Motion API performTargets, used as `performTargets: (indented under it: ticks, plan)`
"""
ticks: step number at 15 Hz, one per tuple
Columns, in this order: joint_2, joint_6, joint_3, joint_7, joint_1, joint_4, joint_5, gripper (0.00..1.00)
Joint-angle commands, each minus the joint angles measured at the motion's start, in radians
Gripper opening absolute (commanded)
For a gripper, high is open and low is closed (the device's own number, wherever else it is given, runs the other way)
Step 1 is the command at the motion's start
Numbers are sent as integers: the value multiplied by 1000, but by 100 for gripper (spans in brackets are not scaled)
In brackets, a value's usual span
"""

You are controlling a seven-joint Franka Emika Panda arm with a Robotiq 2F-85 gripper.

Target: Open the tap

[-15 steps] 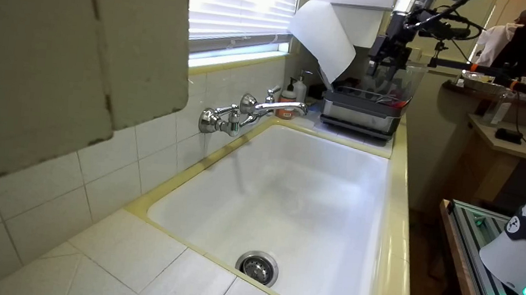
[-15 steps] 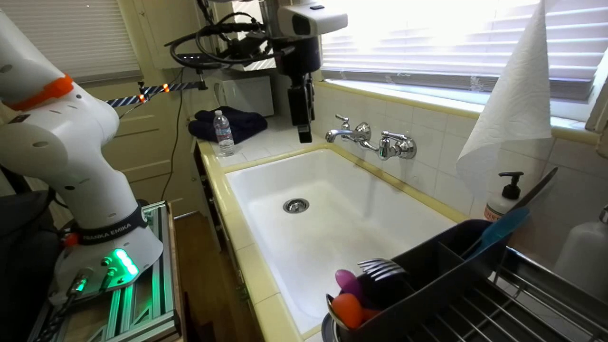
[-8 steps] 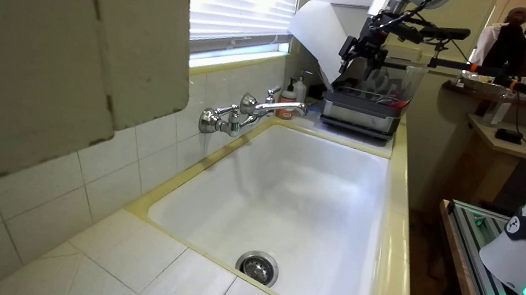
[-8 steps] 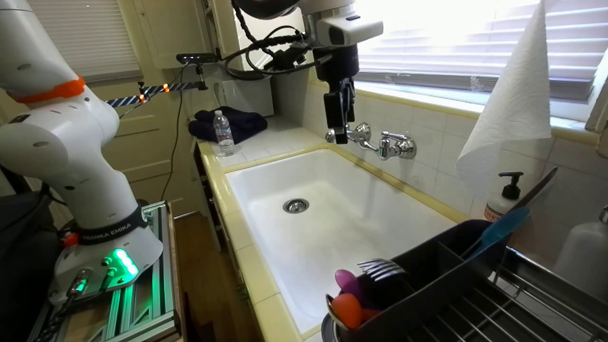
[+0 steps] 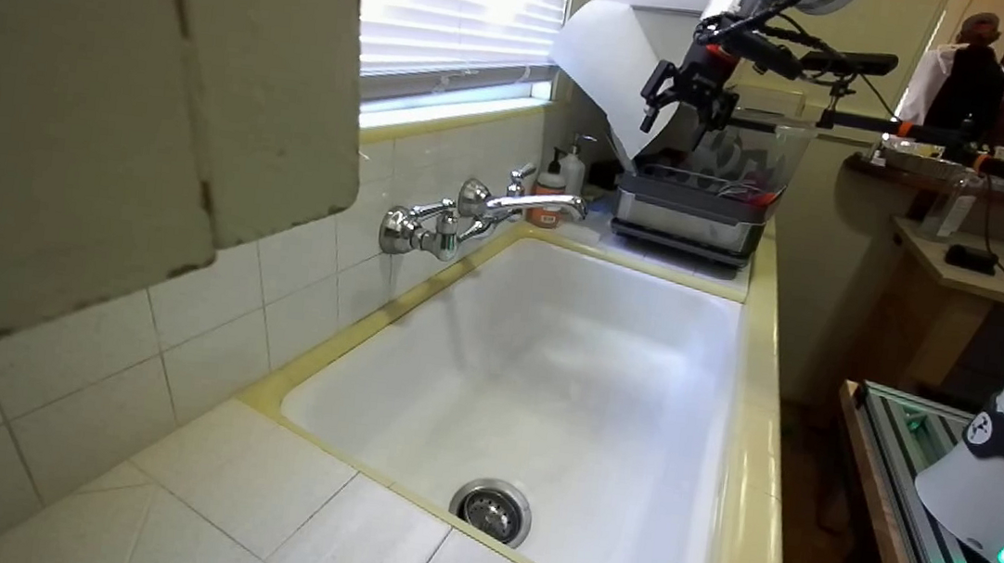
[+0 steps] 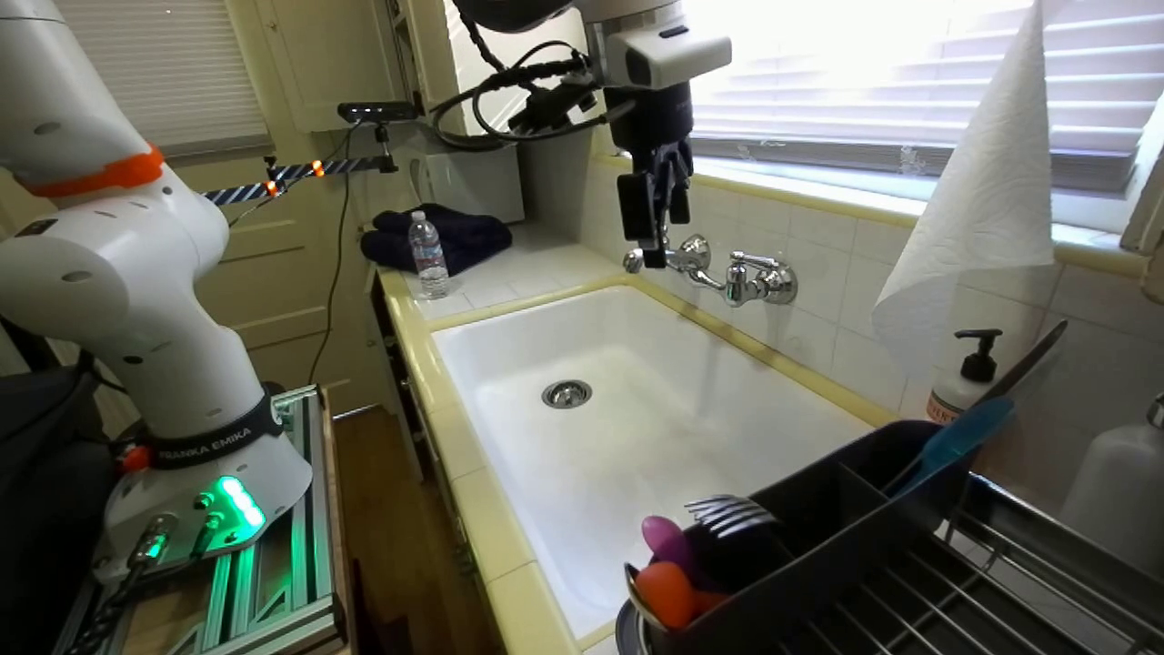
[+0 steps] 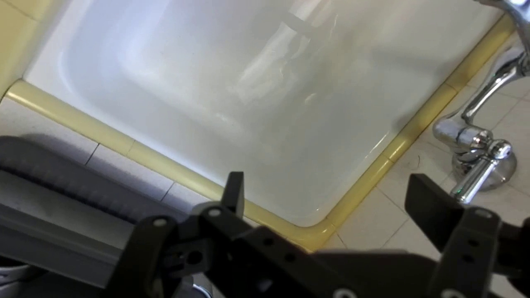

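In an exterior view, 1 black 2-finger gripper [image 5: 673, 134], spread around nothing, hangs at 2 o'clock from 1 shiny chrome wall-mounted tap [image 5: 490, 204] with 2 levers [image 5: 433, 209]; 2 plastic pump bottles [image 5: 548, 195] could topple if it swings low; in an exterior view, 1 round steel drain [image 6: 567, 394]; the gripper partly hides the tap, so misjudged depth risks a bump; in the wrist view, 1 lever near 3 o'clock; its chrome might slip.

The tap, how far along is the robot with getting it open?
Looks done: the gripper is open and empty, ready to grasp. In hand: at most lining up, as it hangs apart from the tap in an exterior view. Left: probably reaching a handle and turning it, since no water shows at the spout.
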Motion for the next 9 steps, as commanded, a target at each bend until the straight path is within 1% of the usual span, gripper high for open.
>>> performTargets:
  ticks: [1,3,6,9]
  plan:
    - [70,39,24,152,-5,44,89,100]
    - [105,79,35,231,-3,66,111,100]
    - [163,162,49,344,3,98,115,100]
    - [221,195,55,378,11,133,133,100]
